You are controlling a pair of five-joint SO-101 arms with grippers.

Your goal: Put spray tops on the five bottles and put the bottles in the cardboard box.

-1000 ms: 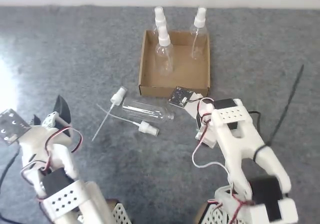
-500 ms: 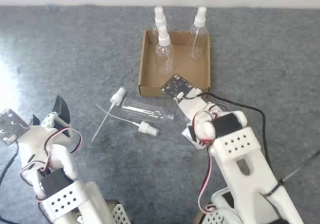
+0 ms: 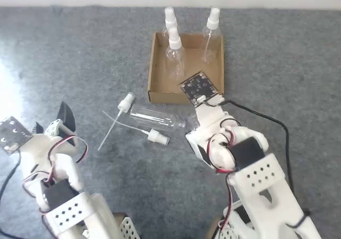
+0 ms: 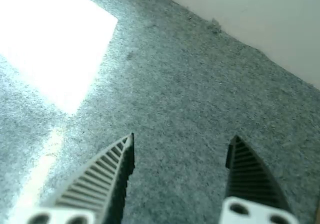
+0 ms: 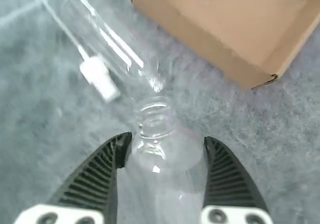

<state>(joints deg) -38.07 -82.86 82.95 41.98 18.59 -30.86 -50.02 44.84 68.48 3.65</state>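
While the left gripper (image 4: 183, 138) is hanging, fingers apart, over grey carpet (image 4: 200, 84), the right gripper (image 5: 166, 139) is clamping a clear uncapped plastic bottle (image 5: 152, 120) (near the brown cardboard box (image 5: 225, 34)).

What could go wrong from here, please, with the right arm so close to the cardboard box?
The uncapped bottle in the right pincer is clear and smooth, so it may slip or twist. The lying bottle just ahead could be bumped and roll. Both loose spray tops lie on the carpet, so this bottle might reach the cardboard box untopped.
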